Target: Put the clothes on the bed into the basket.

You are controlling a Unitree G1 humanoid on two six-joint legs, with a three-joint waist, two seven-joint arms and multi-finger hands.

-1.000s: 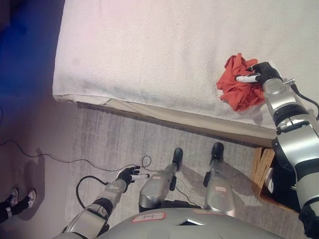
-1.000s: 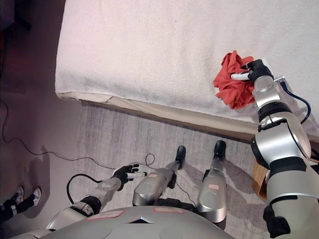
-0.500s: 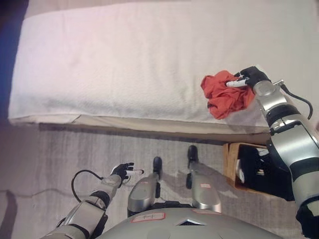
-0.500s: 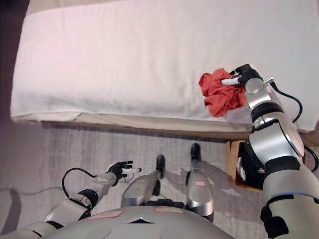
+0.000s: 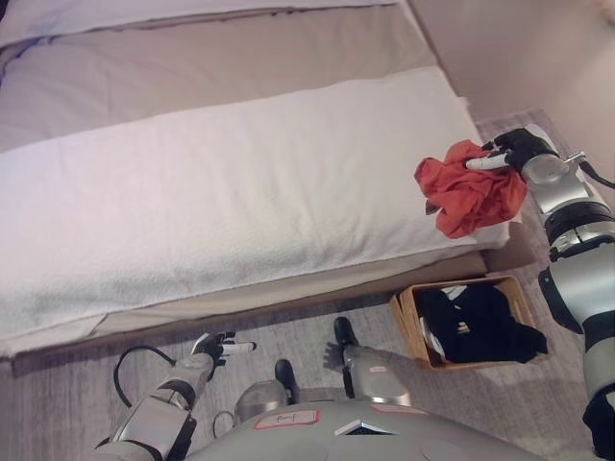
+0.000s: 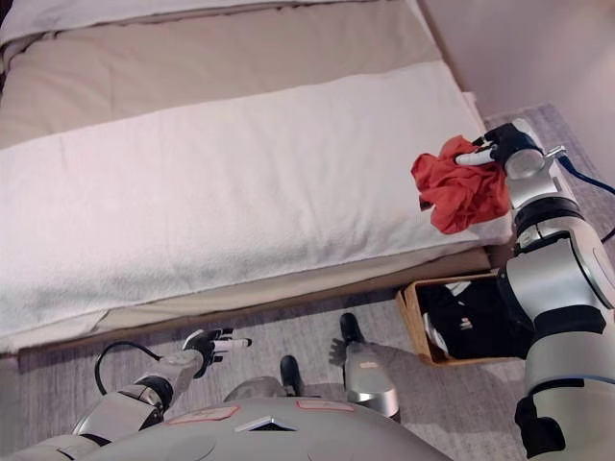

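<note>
A crumpled red garment (image 5: 468,192) is held up above the right end of the bed (image 5: 240,192). My right hand (image 5: 506,152) is at the garment's upper right side, fingers curled into the cloth; it also shows in the right eye view (image 6: 492,149). A wicker basket (image 5: 405,312) stands on the floor below the bed's right corner, with dark clothes (image 5: 476,322) in it. My left hand (image 5: 216,345) hangs low over the floor at the lower left, fingers relaxed and holding nothing.
The bed carries a white towel-like cover (image 5: 192,211) with a beige sheet (image 5: 211,67) behind it. A grey rug (image 5: 288,336) lies in front of the bed. A wall (image 5: 538,48) rises at the right.
The camera has swung, so more of the bed and the basket now show. My right hand has lifted the red garment above the bed's right end. My left hand stays low.
</note>
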